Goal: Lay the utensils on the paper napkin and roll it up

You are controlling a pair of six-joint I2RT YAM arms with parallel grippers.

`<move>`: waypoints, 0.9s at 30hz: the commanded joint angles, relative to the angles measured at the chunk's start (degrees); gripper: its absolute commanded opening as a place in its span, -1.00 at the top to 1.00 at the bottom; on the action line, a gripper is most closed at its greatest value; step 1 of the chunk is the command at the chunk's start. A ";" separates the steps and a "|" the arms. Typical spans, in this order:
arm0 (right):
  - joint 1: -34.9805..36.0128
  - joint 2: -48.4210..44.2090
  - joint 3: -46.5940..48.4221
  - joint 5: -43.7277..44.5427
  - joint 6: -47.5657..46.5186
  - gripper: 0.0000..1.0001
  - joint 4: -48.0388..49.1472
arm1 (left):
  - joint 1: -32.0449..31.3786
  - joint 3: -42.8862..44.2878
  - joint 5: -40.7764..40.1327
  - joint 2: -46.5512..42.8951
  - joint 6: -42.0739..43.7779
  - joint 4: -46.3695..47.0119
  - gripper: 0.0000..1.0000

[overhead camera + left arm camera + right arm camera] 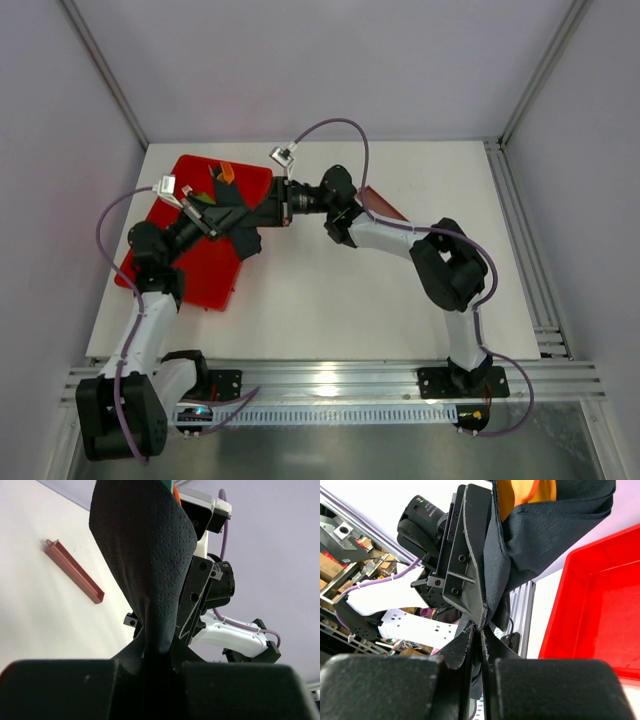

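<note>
Pale lilac walls [300, 60] enclose the white tabletop [330, 290], which has an aluminium rail [330, 375] along its near edge. The paper napkin [145, 555] hangs bunched over the red tray [205, 270] and hides most of the utensils [525, 495]; only orange tips and a bit of green show. The left gripper [150, 662] is clamped on the napkin, and the right gripper [480, 650] pinches it too. The long brown tray [75, 572] lies well apart, partly hidden behind the right arm in the top view.
</note>
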 commanded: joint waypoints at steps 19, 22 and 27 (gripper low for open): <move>-8.00 1.59 1.78 7.93 -7.02 0.07 -18.48 | 10.44 12.81 -8.50 18.75 18.36 -20.15 0.99; -7.82 2.38 7.12 12.93 -11.85 0.07 -29.64 | 13.52 12.37 -9.99 21.13 20.64 -21.20 1.00; -5.72 5.98 18.63 26.28 -21.85 0.22 -54.08 | 16.07 11.14 -10.43 28.60 21.61 -18.48 0.99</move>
